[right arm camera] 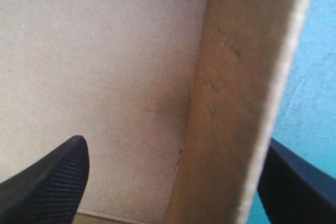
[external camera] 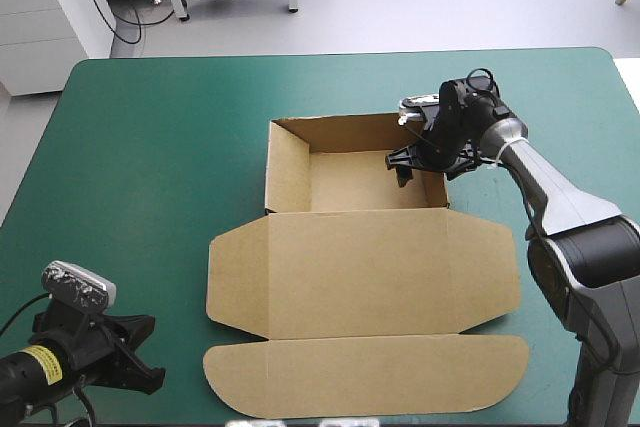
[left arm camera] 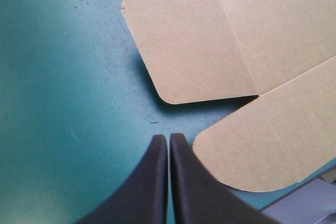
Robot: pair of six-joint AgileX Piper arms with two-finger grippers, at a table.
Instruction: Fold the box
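We set the tray's right wall

The box (external camera: 360, 267) lies mid-desk (external camera: 150, 147), tray at the far side, lid flat toward the near edge. Our right pincer (external camera: 403, 163) stands open astride the right wall (right arm camera: 231, 103); we should pinch low and press squarely. Our left pincer (left arm camera: 168, 138) rests closed beside the lid.

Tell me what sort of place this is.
Probably a robotics lab workbench: a teal-green covered table, a robot's left hand shut beside the cut brown box, its right hand open astride the box's raised wall.
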